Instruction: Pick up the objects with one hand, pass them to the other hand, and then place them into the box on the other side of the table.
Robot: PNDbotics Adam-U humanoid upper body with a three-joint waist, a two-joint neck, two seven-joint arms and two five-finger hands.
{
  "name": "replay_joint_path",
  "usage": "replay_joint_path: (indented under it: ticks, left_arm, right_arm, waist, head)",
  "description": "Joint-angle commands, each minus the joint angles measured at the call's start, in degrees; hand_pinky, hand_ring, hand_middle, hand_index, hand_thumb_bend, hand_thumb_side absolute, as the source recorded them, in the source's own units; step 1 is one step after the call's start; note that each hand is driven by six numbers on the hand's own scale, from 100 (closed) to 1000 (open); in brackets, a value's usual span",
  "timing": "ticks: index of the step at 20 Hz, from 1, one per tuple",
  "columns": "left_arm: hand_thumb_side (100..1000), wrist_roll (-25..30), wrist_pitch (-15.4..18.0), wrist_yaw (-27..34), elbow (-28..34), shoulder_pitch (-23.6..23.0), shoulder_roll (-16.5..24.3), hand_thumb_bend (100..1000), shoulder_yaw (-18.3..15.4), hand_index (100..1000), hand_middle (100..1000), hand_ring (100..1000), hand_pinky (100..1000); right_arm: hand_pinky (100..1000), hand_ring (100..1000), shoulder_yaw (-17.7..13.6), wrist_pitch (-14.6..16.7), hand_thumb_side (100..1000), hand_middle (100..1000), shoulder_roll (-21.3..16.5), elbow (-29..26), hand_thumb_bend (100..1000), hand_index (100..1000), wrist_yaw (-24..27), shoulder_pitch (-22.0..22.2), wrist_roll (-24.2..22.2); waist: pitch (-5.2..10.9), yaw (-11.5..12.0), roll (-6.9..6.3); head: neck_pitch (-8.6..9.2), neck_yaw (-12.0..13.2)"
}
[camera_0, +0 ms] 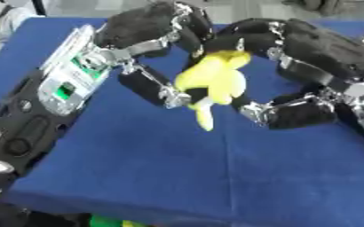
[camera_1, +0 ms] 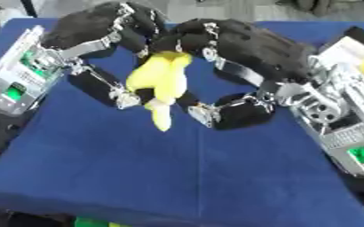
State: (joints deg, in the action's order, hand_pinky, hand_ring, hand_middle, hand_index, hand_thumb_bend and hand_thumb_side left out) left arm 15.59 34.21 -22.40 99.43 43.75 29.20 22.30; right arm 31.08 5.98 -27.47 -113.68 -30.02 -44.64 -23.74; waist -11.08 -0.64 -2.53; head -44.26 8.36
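A lumpy yellow toy [camera_0: 212,75] hangs above the blue table [camera_0: 177,168], its pale stem pointing down. My left hand [camera_0: 138,26] comes in from the upper left, its fingers curled over the toy's top and its thumb [camera_0: 150,86] reaching under the lower part. From the right, my right hand [camera_0: 309,44] curls its fingers over the same top end, and its thumb [camera_0: 294,113] closes in below. The two hands meet around the toy, and their fingers leave its upper end in view. No box shows in either view.
The blue cloth stretches bare below and in front of the hands. Something green [camera_0: 107,221] shows under the table's near edge. My forearms lie along the left side [camera_0: 53,88] and the right side [camera_1: 340,119].
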Motion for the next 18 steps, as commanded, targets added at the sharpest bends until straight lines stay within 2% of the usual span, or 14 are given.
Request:
replay_joint_path:
  ticks: [1, 7, 11, 16, 18]
  left_arm:
    - [276, 0.1, -0.3, 1.1, 1.1, 1.6, 0.2, 100, -0.8, 355, 326, 387, 676]
    - [277, 0.8, -0.2, 1.9, 1.4, 1.8, -0.2, 100, -0.5, 356, 327, 388, 677]
    - [278, 1.3, -0.2, 2.6, 1.7, 2.0, -0.5, 100, -0.4, 356, 328, 389, 677]
    - [278, 2.0, -0.5, 3.4, 2.0, 2.2, -0.8, 100, -0.3, 358, 330, 391, 679]
    - [280, 2.2, -0.5, 3.7, 2.1, 2.2, -0.9, 100, -0.3, 358, 331, 393, 680]
  right_arm:
    - [847, 887, -0.1, 0.3, 100, 752, -0.2, -0.9, 100, 852, -0.1, -0.8, -0.1]
    - [839, 868, -0.1, -0.2, 100, 720, 0.5, -0.9, 100, 803, -1.7, -0.7, 1.4]
    - [824, 831, 0.1, 0.1, 100, 635, 1.1, -0.9, 100, 726, -2.9, -0.7, 2.8]
    - [810, 798, 0.1, 0.6, 100, 575, 1.4, -0.9, 100, 623, -4.6, -0.7, 5.0]
    - [799, 777, 0.1, 0.8, 100, 531, 1.4, -0.9, 100, 554, -5.1, -0.7, 5.8]
  waist:
    - [0.75, 0.1, 0.09]
    - [0.67, 0.2, -0.05]
    - [0.64, 0.3, -0.08]
    - [0.68, 0.4, 0.00]
    - [0.69, 0.4, 0.05]
  head:
    - [0.14, -0.1]
    - [0.14, -0.4]
    - [0.14, -0.6]
    - [0.14, -0.8]
    - [0.14, -0.8]
